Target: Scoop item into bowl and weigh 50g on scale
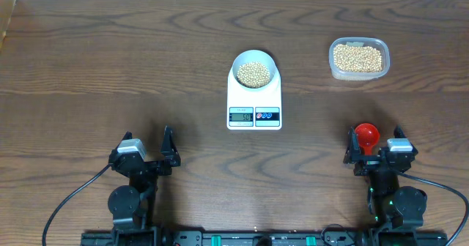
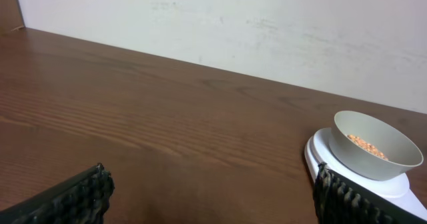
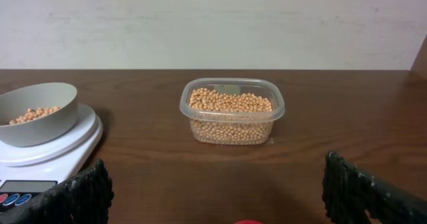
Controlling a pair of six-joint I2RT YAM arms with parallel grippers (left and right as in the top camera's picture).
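Left gripper [image 1: 145, 147] wide, empty. Right gripper [image 1: 374, 145] wide, red scoop [image 1: 366, 135] lying on table below jaws. Ahead: bowl [image 3: 47, 127] of beans [image 1: 253, 73] on scale [image 1: 242, 99]; tub [image 3: 231, 117] beyond right gripper.

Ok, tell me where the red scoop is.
Overhead view: the red scoop lies at right, on the table beneath the open jaws of the right gripper, nearer the robot than the bean tub.

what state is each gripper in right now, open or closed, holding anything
left gripper: open, empty
right gripper: open, gripping nothing; the red scoop lies on the table beneath its spread fingers
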